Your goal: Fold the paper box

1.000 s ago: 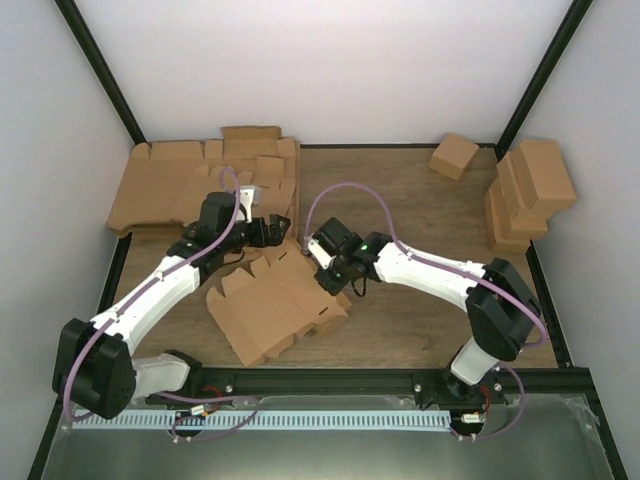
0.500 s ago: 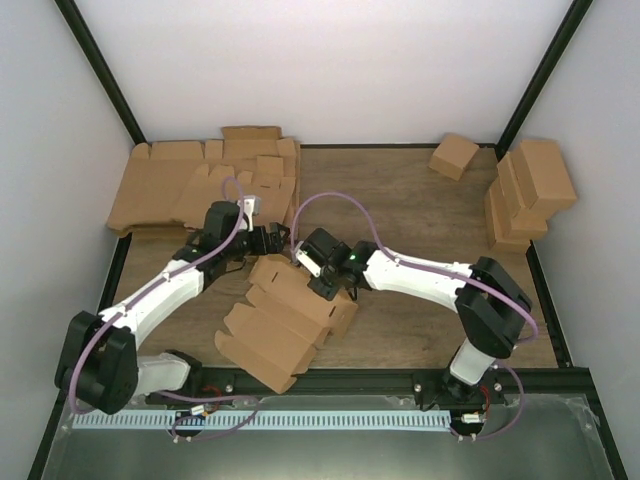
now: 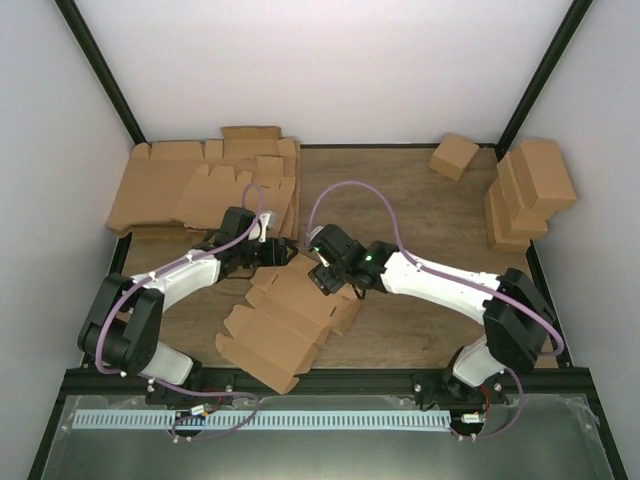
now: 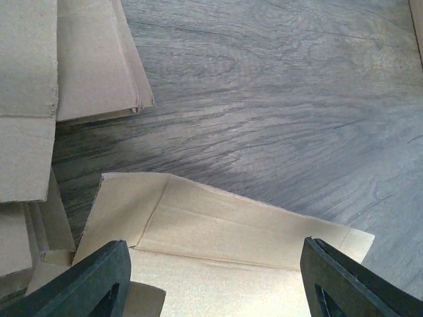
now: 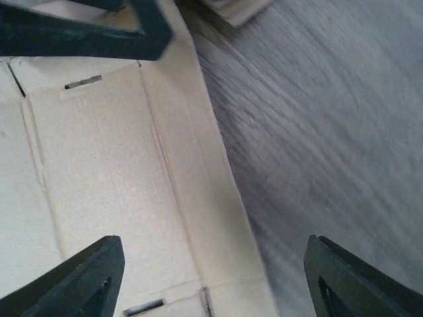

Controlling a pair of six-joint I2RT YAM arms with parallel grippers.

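Note:
The paper box [image 3: 285, 320] is an unfolded brown cardboard blank lying flat on the wooden table, near the front centre. My left gripper [image 3: 277, 256] hovers at its far edge, jaws wide apart over a flap [image 4: 225, 238], holding nothing. My right gripper [image 3: 325, 277] is just to the right of it, over the blank's right-hand edge. It is open too, and a slotted panel [image 5: 99, 172] lies below its fingers [image 5: 86, 277]. In the right wrist view the dark left gripper [image 5: 92, 30] shows at the top.
A pile of flat cardboard blanks [image 3: 200, 185] fills the back left corner, its edges [image 4: 92, 72] close to my left gripper. Folded boxes [image 3: 530, 190] are stacked at the right wall, and a single one [image 3: 453, 155] sits at the back. Black frame posts [image 3: 100, 70] border the table.
My right gripper has opened and let go of the blank. The blank slid toward the front and settled flat. My left arm came down to the blank's far edge, jaws narrowing a little.

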